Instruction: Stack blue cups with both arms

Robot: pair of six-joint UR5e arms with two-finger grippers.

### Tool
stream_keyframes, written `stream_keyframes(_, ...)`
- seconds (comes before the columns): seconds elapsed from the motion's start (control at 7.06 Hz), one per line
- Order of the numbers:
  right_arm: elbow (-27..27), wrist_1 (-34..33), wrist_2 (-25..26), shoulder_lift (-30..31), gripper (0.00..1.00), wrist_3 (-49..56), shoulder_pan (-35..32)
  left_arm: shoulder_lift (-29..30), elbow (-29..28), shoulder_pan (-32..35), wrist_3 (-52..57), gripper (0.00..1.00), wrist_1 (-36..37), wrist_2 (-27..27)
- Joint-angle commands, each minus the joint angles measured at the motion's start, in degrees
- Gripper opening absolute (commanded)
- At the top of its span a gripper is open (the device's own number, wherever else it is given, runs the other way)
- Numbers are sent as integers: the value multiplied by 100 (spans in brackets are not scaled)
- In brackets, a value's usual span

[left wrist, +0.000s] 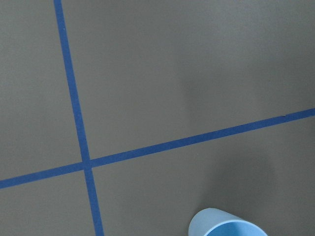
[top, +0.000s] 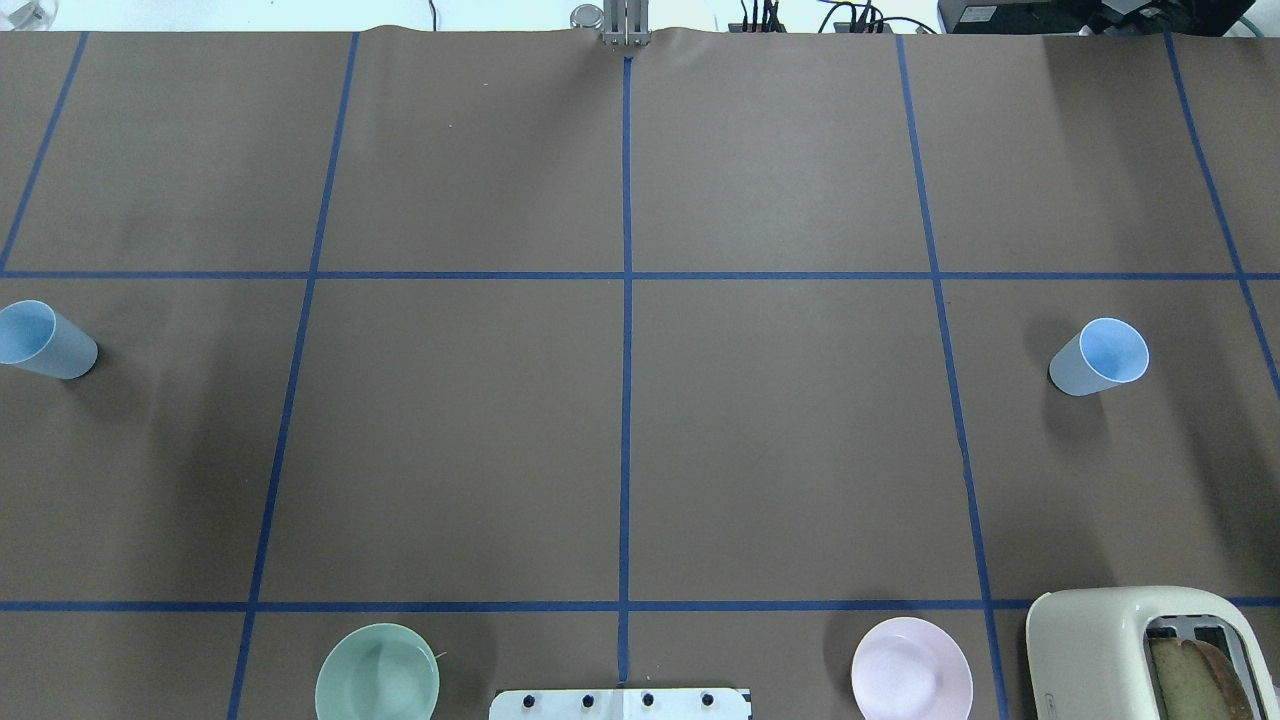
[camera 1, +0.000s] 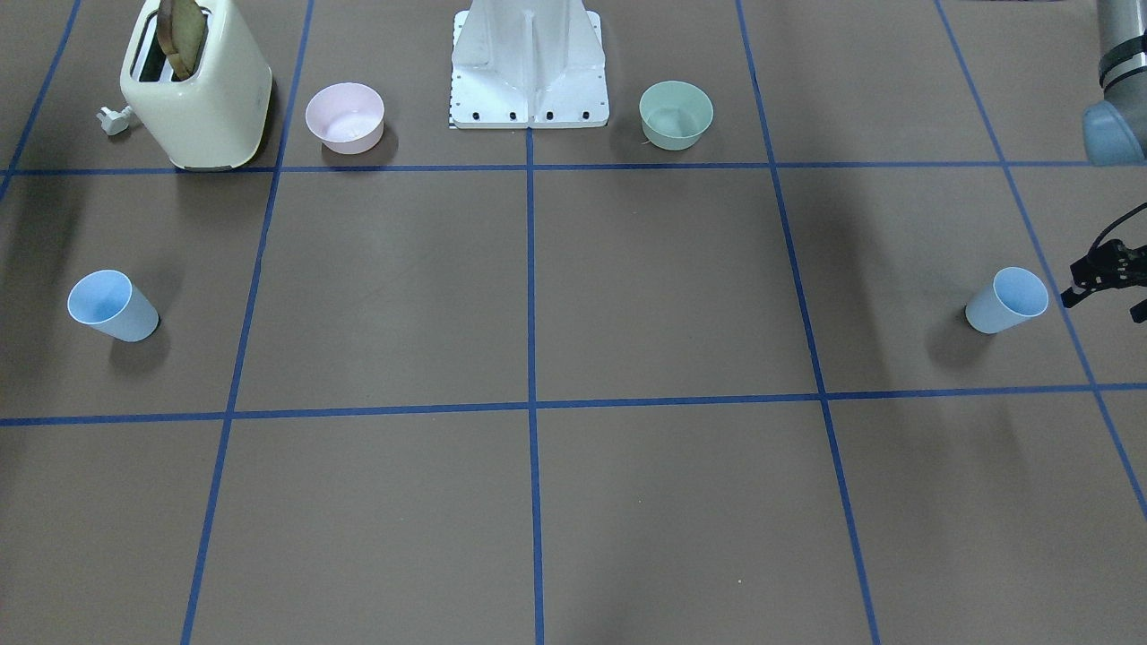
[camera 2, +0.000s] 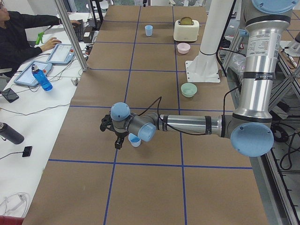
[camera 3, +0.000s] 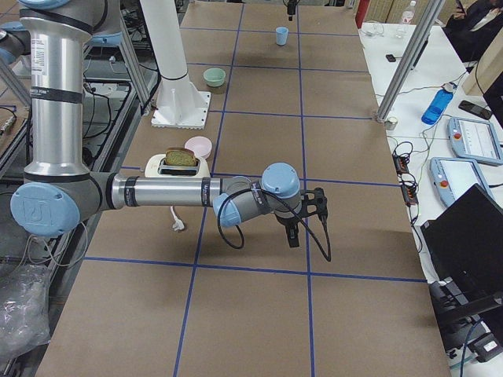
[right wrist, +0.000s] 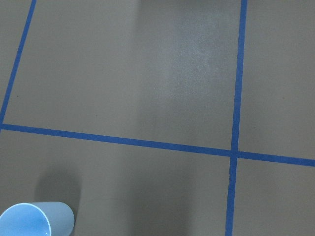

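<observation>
Two pale-blue cups stand upright, mouths up, at opposite ends of the brown table (top: 780, 450), well apart and not yet stacked.

Starting at the robot's L: the L cup (top: 45, 342) sits at the far L edge of the overhead view, in the middle row of the blue tape (top: 626, 400) grid. The L gripper (camera 2: 117, 140) hangs fingers-down just beside it on the outboard side. In your front-facing view it's clear of the cup. Its jaws are spread wide. The L arm (camera 2: 187, 124) reaches out low and level over the table. The L wrist cam catches only the cup's rim at its bottom edge.

Nearer the robot, the mint bowl (top: 377, 675) sits L of the white pedestal (top: 620, 703), w/ the pink bowl (top: 911, 670) R of it.

Further R, the R cup (top: 1100, 357) stands in the same row as its twin. The R gripper (camera 3: 292, 234) shows only in the R-side view, fingers down above the table. Spread or closed can't be told from there. The R arm (camera 3: 165, 191) stretches level, crossing the cream toaster (top: 1090, 650) in that view. The toaster holds a slice of toast (top: 1195, 675) and stands at the R corner nearest the robot. The R wrist cam has the cup in its bottom-L corner.
</observation>
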State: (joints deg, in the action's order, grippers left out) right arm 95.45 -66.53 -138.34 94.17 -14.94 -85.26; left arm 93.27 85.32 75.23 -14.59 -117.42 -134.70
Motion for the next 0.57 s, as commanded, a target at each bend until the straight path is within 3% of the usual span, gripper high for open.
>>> stream_keyframes(0.0, 0, 0, 0, -22, 100, 0, 0, 33, -59, -157, -17, 97, -52, 172)
stream_keyframes(0.42, 0, 0, 0, -22, 100, 0, 0, -238, -313, -359, -349, 97, -973, 190)
